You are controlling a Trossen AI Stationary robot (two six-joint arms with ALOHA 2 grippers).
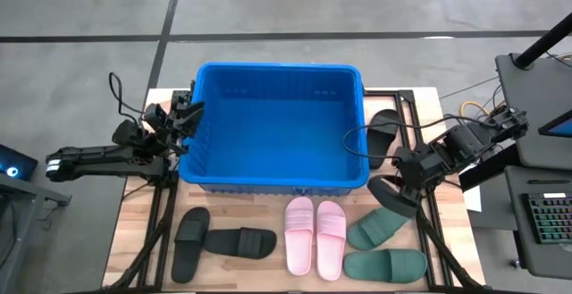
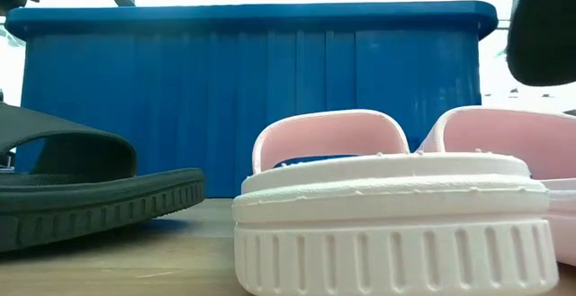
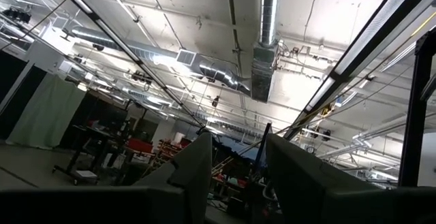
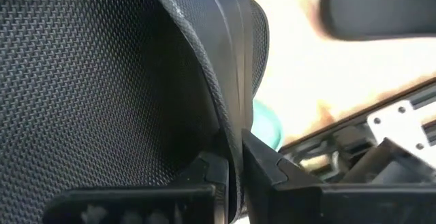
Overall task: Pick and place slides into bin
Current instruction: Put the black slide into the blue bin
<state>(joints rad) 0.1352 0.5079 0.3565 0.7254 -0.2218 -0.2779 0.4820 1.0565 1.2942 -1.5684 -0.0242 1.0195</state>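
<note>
The blue bin point(image 1: 277, 133) stands at the table's middle and shows as a blue wall in the low view point(image 2: 252, 98). My right gripper point(image 1: 404, 180), right of the bin's near right corner, is shut on a black slide point(image 1: 393, 196). Another black slide point(image 1: 384, 131) lies flat right of the bin. Two black slides point(image 1: 219, 240), a pink pair point(image 1: 315, 237) and two green slides point(image 1: 382, 245) lie flat along the near edge. My left gripper point(image 1: 189, 115) is open and empty at the bin's left rim, pointing upward. My right gripper pinches the black slide's side edge point(image 4: 235, 139) between its two fingers point(image 4: 266, 169), the textured face point(image 4: 102, 94) to one side. The fingers slant down from the table's right. The slide hangs lifted clear of the table, as the low view point(image 2: 544, 26) shows.
The table's frame rails point(image 1: 420, 151) run along both sides of the bin. A desk with a keyboard point(image 1: 545, 218) stands off the right edge. Bare wood point(image 1: 268, 206) shows between the bin and the row of slides.
</note>
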